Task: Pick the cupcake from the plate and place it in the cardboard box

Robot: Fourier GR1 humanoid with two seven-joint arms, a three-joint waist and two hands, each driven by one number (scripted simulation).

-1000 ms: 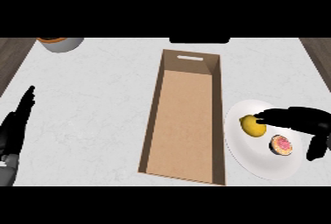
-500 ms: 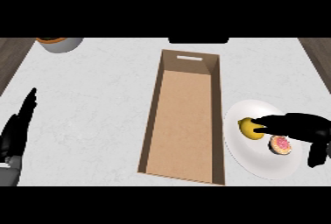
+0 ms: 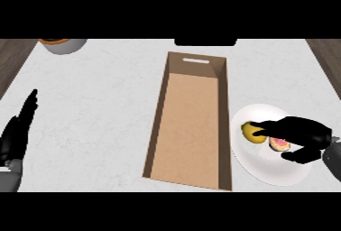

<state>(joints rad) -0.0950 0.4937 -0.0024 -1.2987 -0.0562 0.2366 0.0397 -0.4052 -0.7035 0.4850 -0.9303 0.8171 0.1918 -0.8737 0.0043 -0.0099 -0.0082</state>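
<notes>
The cupcake, pink-topped with a yellow lemon at its left, lies on a white plate to the right of the box. My right hand is over it, fingers curled across its top and thumb below it, hiding most of it. The long open cardboard box lies in the middle of the counter with nothing in it. My left hand rests open at the left edge, fingers pointing up.
A grey bowl with orange contents stands at the far left corner. A dark object sits at the back edge behind the box. White marble counter surrounds the box.
My right hand has closed in over the cupcake, fingers sliding left across the lemon and thumb coming up beneath. The left hand has stayed put.
</notes>
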